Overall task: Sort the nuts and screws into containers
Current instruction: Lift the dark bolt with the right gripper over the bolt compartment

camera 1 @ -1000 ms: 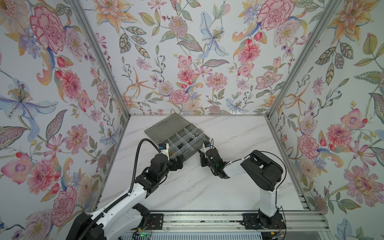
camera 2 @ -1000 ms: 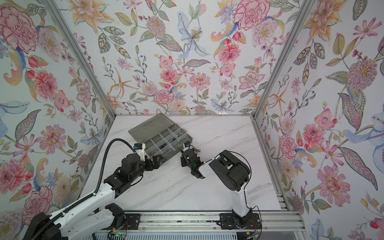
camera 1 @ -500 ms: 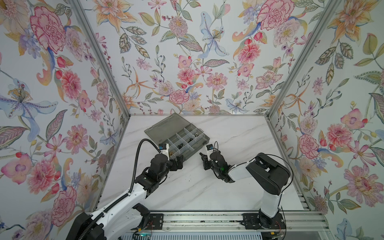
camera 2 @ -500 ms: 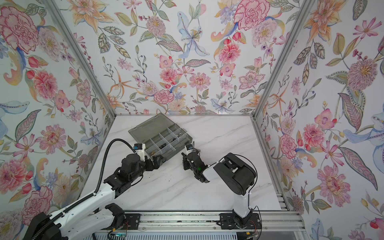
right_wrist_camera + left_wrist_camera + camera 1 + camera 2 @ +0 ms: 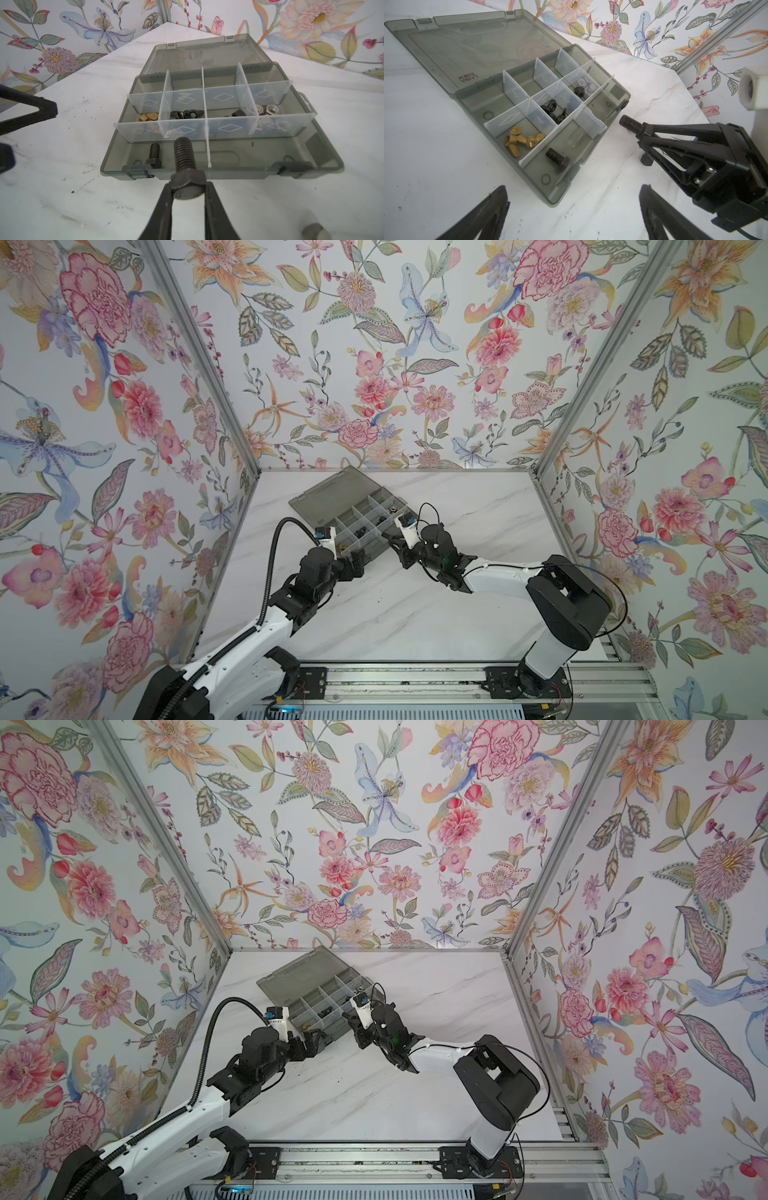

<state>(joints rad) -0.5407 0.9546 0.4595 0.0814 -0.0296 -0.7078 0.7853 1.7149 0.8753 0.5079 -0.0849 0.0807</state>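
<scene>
Black bolt (image 5: 184,153) in grip of right claw (image 5: 188,188) near grey box (image 5: 228,173); left claw (image 5: 574,187) wide.

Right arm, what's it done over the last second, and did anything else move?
The right claw, shut on a dark hex-head bolt, edged toward the near edge of the organizer box, while its elbow swung out to the right in both top views. No grasp or release shows. The left claw, open, and the box stayed put.
</scene>
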